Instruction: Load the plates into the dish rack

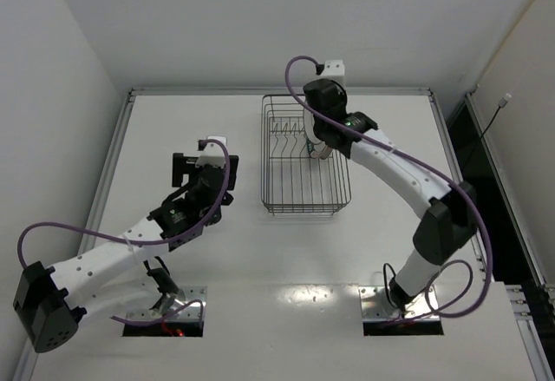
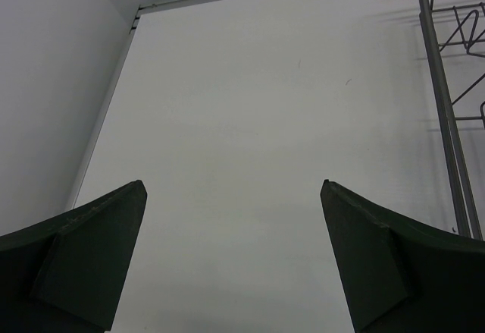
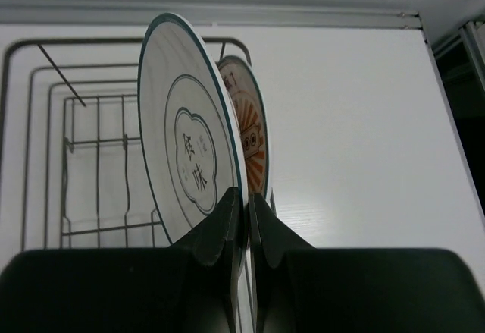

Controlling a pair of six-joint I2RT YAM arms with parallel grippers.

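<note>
My right gripper (image 3: 245, 193) is shut on the upper rim of a white plate (image 3: 189, 151) with a thin dark rim ring and a centre motif. It holds the plate upright on edge inside the dark wire dish rack (image 3: 76, 102). A second plate (image 3: 251, 120) with orange decoration stands on edge just to its right. In the top view the right gripper (image 1: 322, 136) is over the far right part of the rack (image 1: 303, 211); the plates are mostly hidden under it. My left gripper (image 2: 233, 185) is open and empty above bare table, left of the rack (image 2: 447, 120).
The left gripper (image 1: 186, 166) hovers left of the rack's near end. A raised rail (image 1: 277, 91) runs along the table's far edge, and another (image 1: 113, 164) along the left side. White walls stand behind and to the left.
</note>
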